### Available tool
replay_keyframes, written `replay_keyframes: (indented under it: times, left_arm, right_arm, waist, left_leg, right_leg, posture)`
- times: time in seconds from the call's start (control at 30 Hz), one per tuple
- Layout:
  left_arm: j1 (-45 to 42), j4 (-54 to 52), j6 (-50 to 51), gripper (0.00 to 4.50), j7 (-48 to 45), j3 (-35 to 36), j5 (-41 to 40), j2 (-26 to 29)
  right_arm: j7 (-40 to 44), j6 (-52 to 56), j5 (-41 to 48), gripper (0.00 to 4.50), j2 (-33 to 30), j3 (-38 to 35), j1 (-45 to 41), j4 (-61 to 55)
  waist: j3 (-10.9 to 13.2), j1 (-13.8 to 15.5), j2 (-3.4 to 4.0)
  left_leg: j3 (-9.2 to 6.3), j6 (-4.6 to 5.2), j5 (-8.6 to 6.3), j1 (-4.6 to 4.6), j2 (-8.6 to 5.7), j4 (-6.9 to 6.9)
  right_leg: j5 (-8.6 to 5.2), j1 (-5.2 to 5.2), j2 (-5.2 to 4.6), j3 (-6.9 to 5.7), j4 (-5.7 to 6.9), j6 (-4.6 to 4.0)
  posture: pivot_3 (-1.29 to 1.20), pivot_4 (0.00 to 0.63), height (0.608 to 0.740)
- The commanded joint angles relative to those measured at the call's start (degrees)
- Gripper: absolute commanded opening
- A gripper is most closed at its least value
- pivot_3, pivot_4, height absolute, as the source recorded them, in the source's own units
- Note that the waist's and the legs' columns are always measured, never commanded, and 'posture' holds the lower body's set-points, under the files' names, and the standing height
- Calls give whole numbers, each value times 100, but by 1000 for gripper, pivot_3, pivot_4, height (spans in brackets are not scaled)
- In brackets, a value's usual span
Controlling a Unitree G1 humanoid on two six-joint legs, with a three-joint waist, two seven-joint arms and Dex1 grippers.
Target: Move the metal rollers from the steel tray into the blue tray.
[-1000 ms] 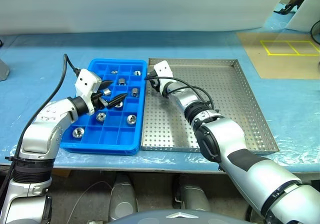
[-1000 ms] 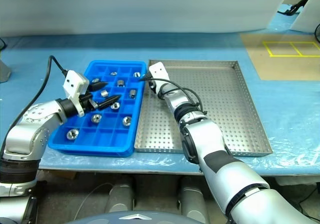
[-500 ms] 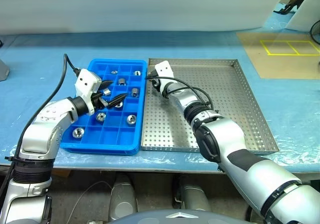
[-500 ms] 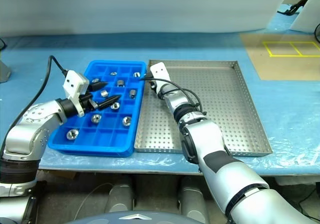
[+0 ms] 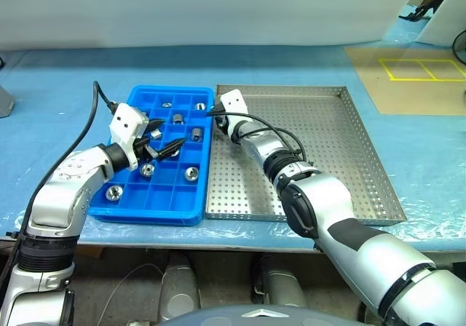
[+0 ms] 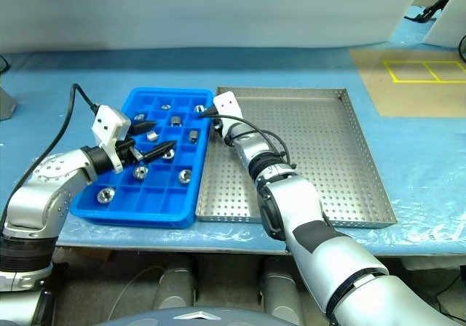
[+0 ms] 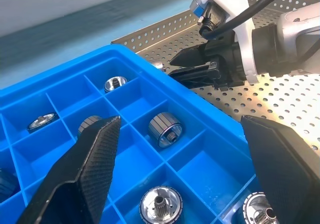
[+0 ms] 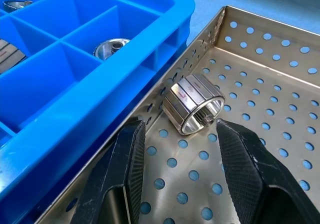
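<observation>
Head stereo pair looks forward and down over both trays from well back, while each wrist camera sits close along its fingers, both sharing the seam where the blue tray point(image 8: 165, 14) meets the steel tray point(image 8: 280, 134).

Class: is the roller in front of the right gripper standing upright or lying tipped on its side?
Tipped. The roller leans against the steel tray rim, ribbed side up, open end facing the open right gripper.

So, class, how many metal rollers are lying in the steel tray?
1. The roller lies on its side in the steel tray, against the wall next to the blue tray, just ahead of the right gripper's open fingers. The arm may hide others.
</observation>
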Motion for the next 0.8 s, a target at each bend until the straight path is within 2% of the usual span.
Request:
replay_keyframes:
  times: [0.03,0.2,0.3,0.47,0.8]
  left_arm:
    - [12,-214,-19,4045,28,156,-32,67]
    - [7,-227,5,4045,56,158,-34,65]
    - [3,-230,11,4045,78,142,-29,51]
    - [9,-235,17,4045,100,125,-37,30]
    - [-67,-175,-5,4045,94,24,-39,-49]
  right_arm:
    - [-9,-172,18,2315,89,-11,-206,-65]
    - [48,-238,4,2315,143,17,-239,-67]
    - [131,-324,-15,1798,160,43,-264,-71]
    - [29,-268,-67,20,127,75,-253,-59]
    - [-87,-222,44,20,-111,-33,-155,-85]
  waist:
    - [0,-1,0]
    - [0,-3,0]
    - [0,-7,0]
    - [0,2,1]
    - [0,11,1]
  left_leg:
    - [0,0,0,0,0,0]
    - [0,0,0,0,0,0]
    - [-1,0,0,1,0,-1]
    - [-1,0,0,0,0,-1]
    - [-1,0,0,0,-1,-1]
  right_leg:
    - [0,0,0,0,0,0]
    - [0,0,0,0,0,0]
    - [0,-1,0,0,0,0]
    - [0,-1,0,0,0,0]
    - [0,0,0,0,0,0]
  posture:
    - [137,150,740]
    - [140,150,740]
    - [140,150,740]
    - [139,150,740]
    - [112,150,740]
